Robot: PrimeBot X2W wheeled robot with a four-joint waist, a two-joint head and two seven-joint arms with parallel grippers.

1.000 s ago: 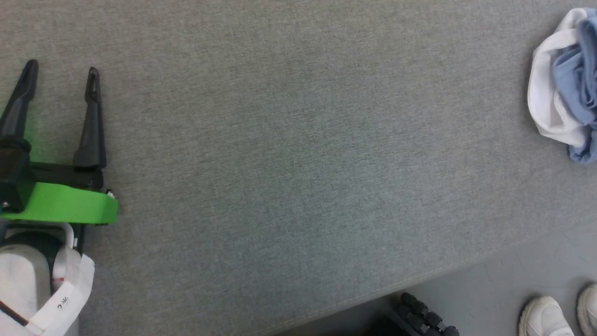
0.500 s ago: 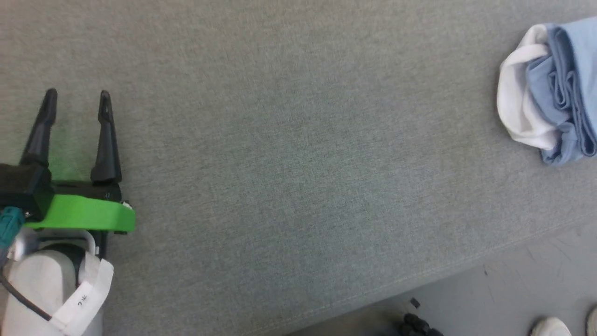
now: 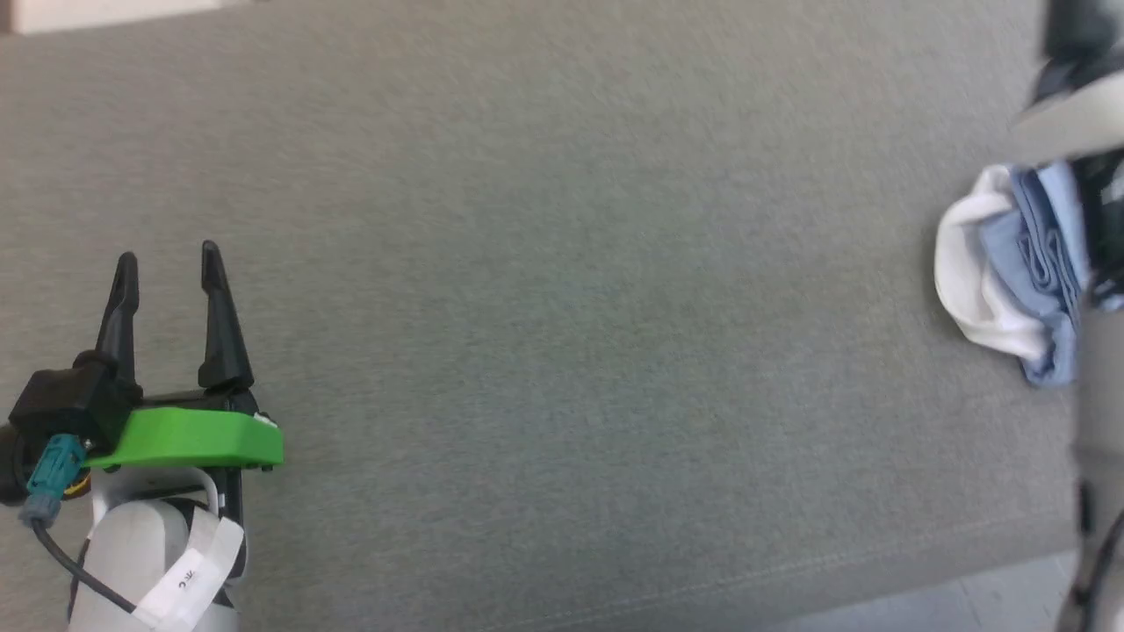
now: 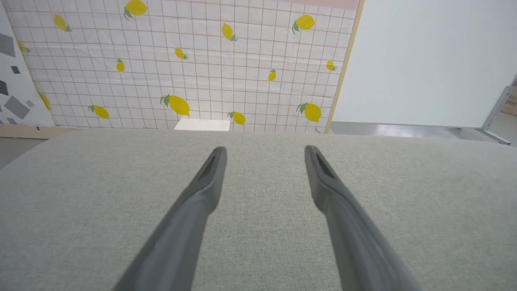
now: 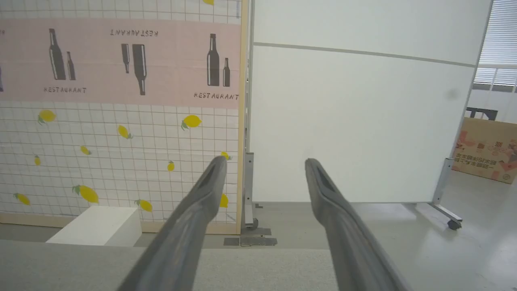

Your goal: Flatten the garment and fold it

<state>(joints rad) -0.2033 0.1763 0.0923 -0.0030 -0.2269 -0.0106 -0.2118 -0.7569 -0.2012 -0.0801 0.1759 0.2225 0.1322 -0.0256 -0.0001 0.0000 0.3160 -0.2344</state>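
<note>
The garment [image 3: 1010,272] lies bunched in a light blue and white heap at the right edge of the head view, on the grey fabric table [image 3: 562,307]. A blurred pale and dark part of my right arm [image 3: 1084,96] overlaps the heap's right side. My left gripper [image 3: 167,254] stands open at the lower left, far from the garment, with nothing between its fingers. In the left wrist view the left gripper [image 4: 265,149] hovers open over bare grey fabric. In the right wrist view the right gripper [image 5: 265,161] is open and empty, pointing past the table's far edge toward the wall.
The table's front edge [image 3: 790,570] runs along the lower right, with grey floor [image 3: 1010,597] beyond it. A white box [image 5: 97,226] sits on the floor beyond the far edge, by a lemon-patterned wall [image 4: 181,64]. A white partition [image 5: 355,121] and a cardboard box [image 5: 486,149] stand further right.
The head camera has shifted, so the whole picture moved. A person's white shoes have left the lower right. A blurred part of my right arm has come in at the right edge, over the garment.
</note>
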